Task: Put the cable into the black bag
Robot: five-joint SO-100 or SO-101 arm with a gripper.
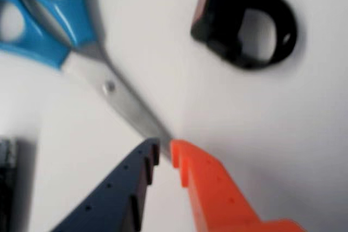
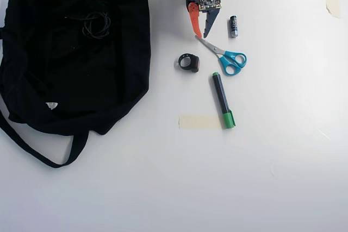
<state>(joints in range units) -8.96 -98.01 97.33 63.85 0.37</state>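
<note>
Your overhead view carries what the wrist view lacks: the black bag [image 2: 70, 52] fills the upper left of the frame, one strap looping down toward the lower left, a small white tag near its lower part. The cable [image 2: 96, 25] lies on the bag's fabric in the upper part of it, coiled in a small round loop. Black on black, so you cannot tell which way its plug end points, and the coil has no clear long axis.

The pincer [image 2: 199, 35] sits at top centre of the overhead view, well apart from the bag, tips pointing down the frame at the scissors [image 2: 224, 57]. Its fingers stand slightly apart with nothing between them.

The wrist view gives you the close detail instead. The pincer [image 1: 165, 151] enters from the bottom edge, dark finger on the left, orange finger on the right, a narrow gap at the tips, just over the scissors' [image 1: 81, 42] blade tip. The blue handles sit at upper left. A thick black ring-shaped object [image 1: 244, 20] lies at upper right on the white surface [image 1: 261, 123].

The overhead view also shows you the green marker [image 2: 222, 99], a strip of tape [image 2: 198, 121] touching its cap end, and a small battery [image 2: 233, 26] beside the pincer.
</note>
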